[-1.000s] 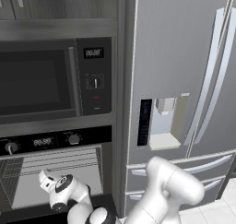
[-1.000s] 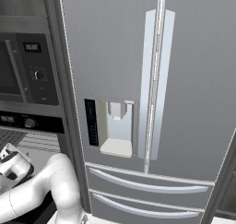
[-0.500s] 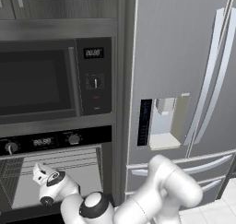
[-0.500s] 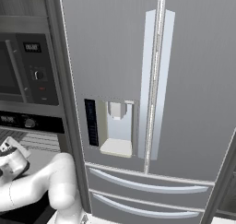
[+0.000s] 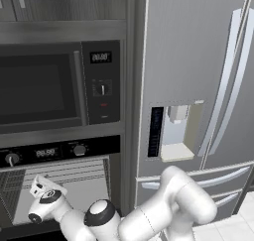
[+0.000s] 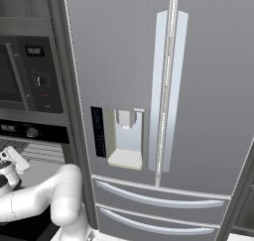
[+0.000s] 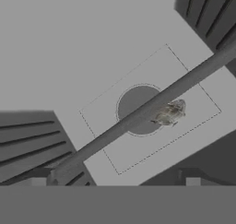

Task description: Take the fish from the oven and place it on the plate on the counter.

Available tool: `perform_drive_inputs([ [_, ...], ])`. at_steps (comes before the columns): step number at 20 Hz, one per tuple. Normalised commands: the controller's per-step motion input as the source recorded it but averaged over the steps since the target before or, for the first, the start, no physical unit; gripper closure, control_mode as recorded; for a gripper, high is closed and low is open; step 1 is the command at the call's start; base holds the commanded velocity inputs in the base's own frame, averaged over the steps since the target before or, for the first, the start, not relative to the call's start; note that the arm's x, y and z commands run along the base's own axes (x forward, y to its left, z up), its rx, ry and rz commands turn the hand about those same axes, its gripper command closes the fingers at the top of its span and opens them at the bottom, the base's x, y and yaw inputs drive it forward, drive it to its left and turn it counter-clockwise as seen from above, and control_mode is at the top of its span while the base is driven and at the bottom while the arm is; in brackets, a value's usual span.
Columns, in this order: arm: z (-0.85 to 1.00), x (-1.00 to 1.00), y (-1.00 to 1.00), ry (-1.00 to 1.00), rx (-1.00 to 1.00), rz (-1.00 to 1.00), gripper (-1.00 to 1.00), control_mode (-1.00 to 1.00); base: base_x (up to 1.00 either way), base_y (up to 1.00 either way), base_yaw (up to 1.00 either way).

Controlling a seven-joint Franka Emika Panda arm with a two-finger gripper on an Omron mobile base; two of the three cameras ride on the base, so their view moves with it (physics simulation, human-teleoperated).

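Reaching low and to the left, the arm puts its hand at the mouth of the open oven [image 5: 59,183], the wrist bent so the camera on it looks into the cavity. In the hand view the tops of two dark fingers [image 7: 191,174] stand well apart near the bottom edge, so the gripper [image 7: 115,176] reads as spread wide, with nothing between the tips. That fits an approach, not a carry.

Just past the fingers a grey rack bar [image 7: 152,108] runs slantwise across the cavity. Beyond it lies the fish [image 7: 169,112], small and silvery, resting at the right edge of a round dark patch [image 7: 133,103] in the middle of the pale oven surface. The bar crosses just beside the fish, so the hand will likely have to come in under or around it.

Farther up, the oven's knobs and display [image 5: 45,152] sit below the microwave [image 5: 54,89]. To the right stands the steel refrigerator [image 6: 163,86] with its dispenser.
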Motion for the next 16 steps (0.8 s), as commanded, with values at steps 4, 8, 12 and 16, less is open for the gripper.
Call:
perform_drive_inputs([
  [4,-0.67,0.09,0.0,-0.1,0.0,0.0,-1.0,-1.0,0.0,0.0,0.0],
  [8,-0.59,0.21,0.0,-0.16,0.0,0.0,-1.0,-1.0,0.0,0.0,0.0],
  [12,-0.53,0.32,0.0,-0.21,0.0,0.0,-1.0,-1.0,0.0,0.0,0.0],
  [16,-0.4,0.03,0.0,-0.16,0.0,0.0,-1.0,-1.0,0.0,0.0,0.0],
])
